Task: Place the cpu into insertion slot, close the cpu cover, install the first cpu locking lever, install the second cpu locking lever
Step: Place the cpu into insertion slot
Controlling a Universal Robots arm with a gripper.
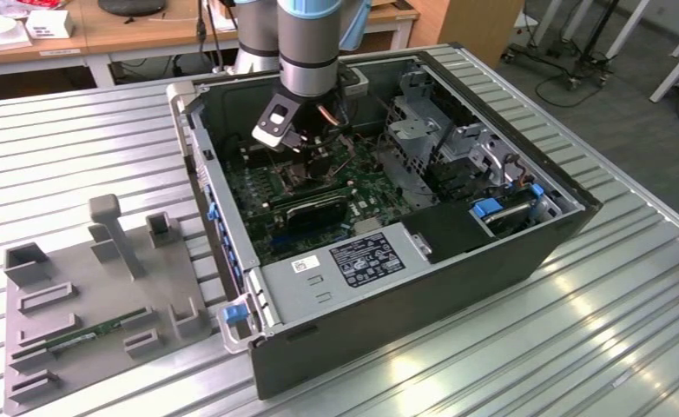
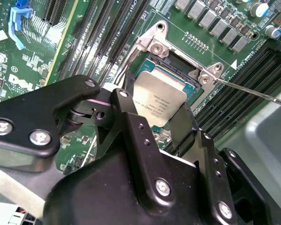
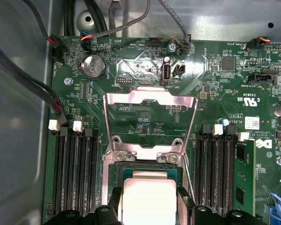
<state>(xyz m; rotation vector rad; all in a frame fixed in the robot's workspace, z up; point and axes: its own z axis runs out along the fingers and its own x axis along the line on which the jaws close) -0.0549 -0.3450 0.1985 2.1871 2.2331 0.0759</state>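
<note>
Second wrist view has the hand (image 2: pixel 155 111) clenched on the cpu (image 2: pixel 161 101), its fingers (image 2: pixel 124 105) pressing two opposite edges. The chip hangs right over the insertion slot (image 2: pixel 178 64) and, as I judge, is not yet seated flat. A thin locking lever (image 2: pixel 253 91) stands free beside the socket. In the first wrist view the cpu cover (image 3: pixel 150 97) is flipped up, clear of the socket. So the first step is in hand; closing the cover and both levers remain. The computer case (image 1: pixel 316 330) lies open mid-bench (image 1: pixel 617 330).
</note>
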